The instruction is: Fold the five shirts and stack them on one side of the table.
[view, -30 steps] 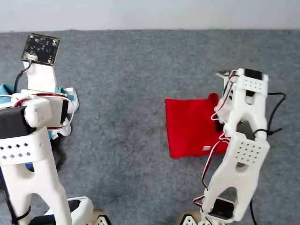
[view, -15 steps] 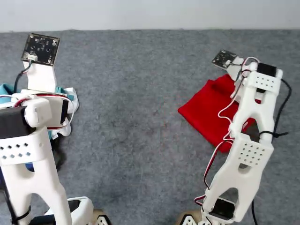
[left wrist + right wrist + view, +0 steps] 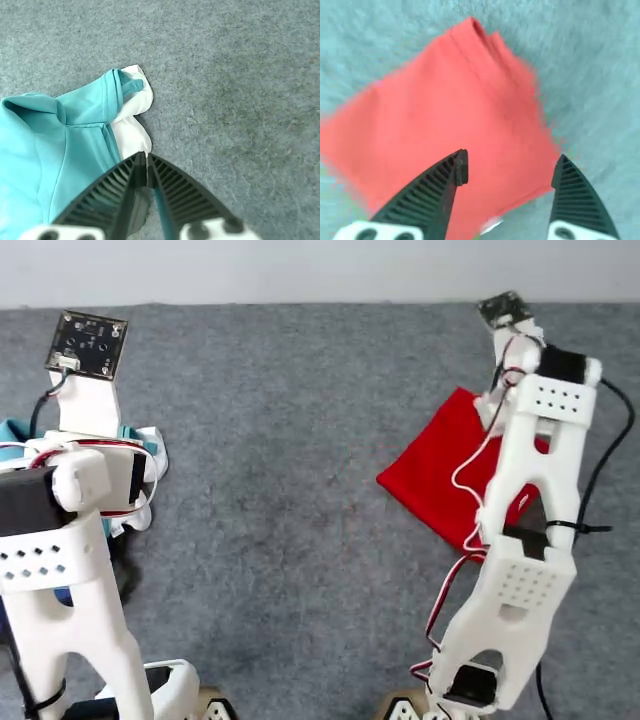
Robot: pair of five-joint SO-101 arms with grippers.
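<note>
Right claw (image 3: 512,160) jaws apart, empty, hanging over red shirt (image 3: 445,110). Shirt folded, lying flat on right side of worktop (image 3: 280,440), skewed to worktop edge. Left claw (image 3: 147,160) jaws together, above teal shirt (image 3: 60,145) and white shirt (image 3: 132,125) bunched at left edge. Likely step: square up red as stack base. Pinch one corner low, drag slow so fold doesn't open. Keep it far right, leave centre for folding.
</note>
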